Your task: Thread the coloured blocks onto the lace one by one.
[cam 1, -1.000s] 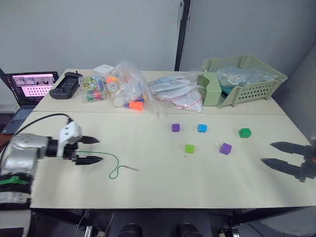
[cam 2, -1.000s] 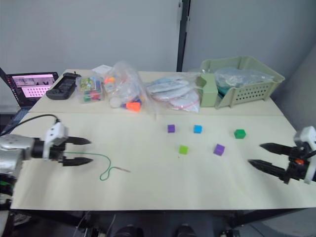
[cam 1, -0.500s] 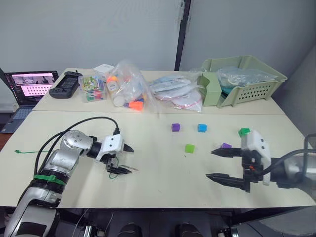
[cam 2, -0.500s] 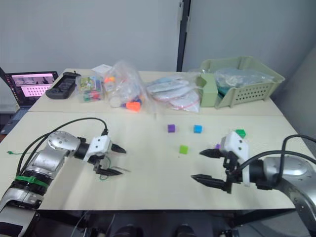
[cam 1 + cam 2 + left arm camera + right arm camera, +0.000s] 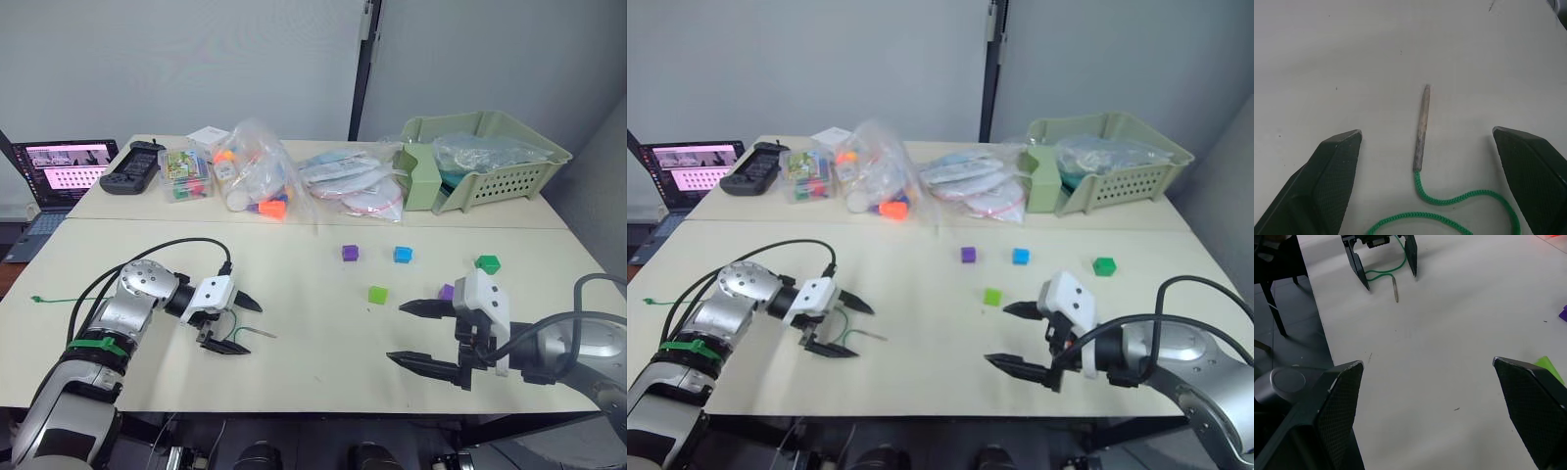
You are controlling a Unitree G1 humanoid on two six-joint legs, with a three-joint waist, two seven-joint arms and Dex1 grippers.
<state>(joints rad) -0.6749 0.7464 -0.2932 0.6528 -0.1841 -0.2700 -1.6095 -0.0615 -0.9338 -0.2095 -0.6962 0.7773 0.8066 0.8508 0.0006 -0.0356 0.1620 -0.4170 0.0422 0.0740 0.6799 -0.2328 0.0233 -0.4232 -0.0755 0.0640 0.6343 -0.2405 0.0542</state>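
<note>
both claws are wide open: left claw (image 5: 243,325) at lower left sits around the lace (image 5: 1422,128) tip, right claw (image 5: 411,333) is at lower right near my lime block (image 5: 377,294).

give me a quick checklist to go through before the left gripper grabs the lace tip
1. Left gripper open: ok.
2. Lace tip lies between its fingers: ok.
3. Tip lies flat on the table, nothing on it: ok.
4. Fingers low enough to pinch the tip: cannot tell.
5. Right gripper open, apart from the lace: ok.
6. Blocks unthreaded; lime block nearest the right gripper: ok.
</note>
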